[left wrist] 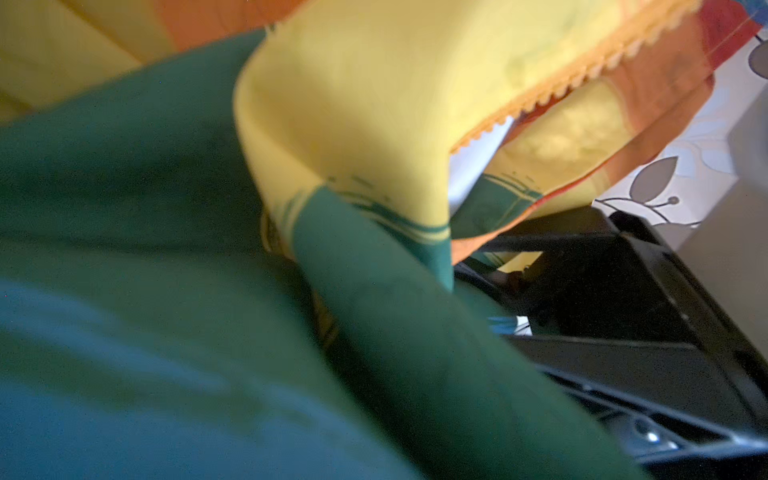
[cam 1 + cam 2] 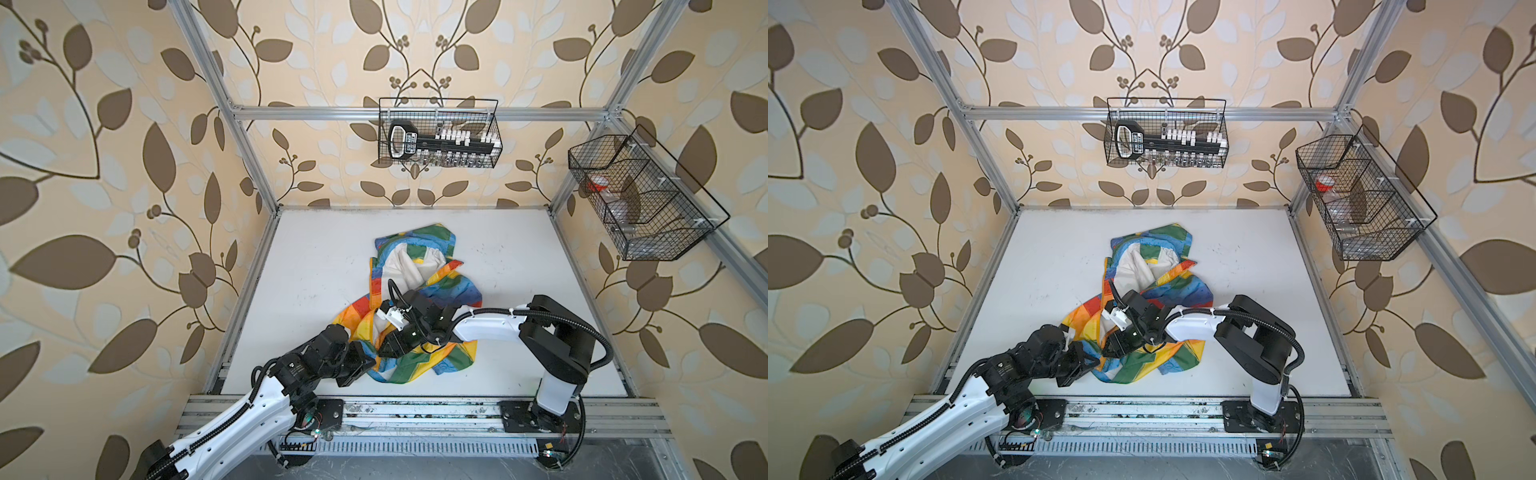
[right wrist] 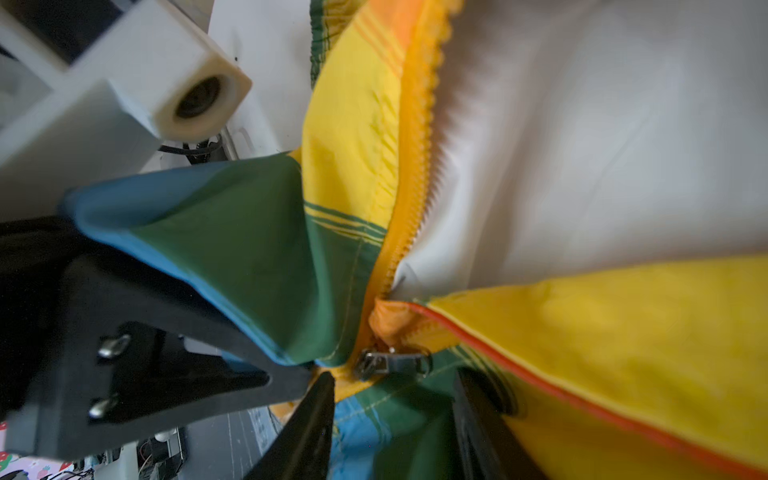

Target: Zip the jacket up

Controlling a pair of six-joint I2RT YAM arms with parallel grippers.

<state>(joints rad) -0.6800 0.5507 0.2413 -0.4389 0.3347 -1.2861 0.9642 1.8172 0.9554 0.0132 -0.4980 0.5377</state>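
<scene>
- Jacket sits crumpled in the middle of the white worktop, rainbow blocks all over, hood at the far end, hem towards the near edge. Both top views show the jacket lying this way.
- Off-white lining shows at the far half, where the front lies open.
- Left fingers come in from the near left and meet the hem at the jacket's near-left corner.
- In the right wrist view, the left fingers are clamped tight on a fold of blue and green hem, and the cloth fans out from the tips.
- The left wrist view is smothered, with the jacket pressed right up to the lens in green and yellow. A strip of orange zipper teeth runs along the yellow panel's edge.
- Right fingers reach in from the right over the near half of the jacket, pointing down at it just beside the left pair.
- Close-up from the right wrist: the right fingers stand apart with a moderate gap and grip nothing.
- The metal zipper slider lies in line with that gap, just off the tips. As far as I can see, neither finger touches it.
- From the slider, the zipper teeth run off along the yellow panel unjoined, with lining beside them. The other front edge, yellow with red piping, splits away to the side.
- A wire basket hangs on the far rail, and another wire basket hangs on the right frame.
</scene>
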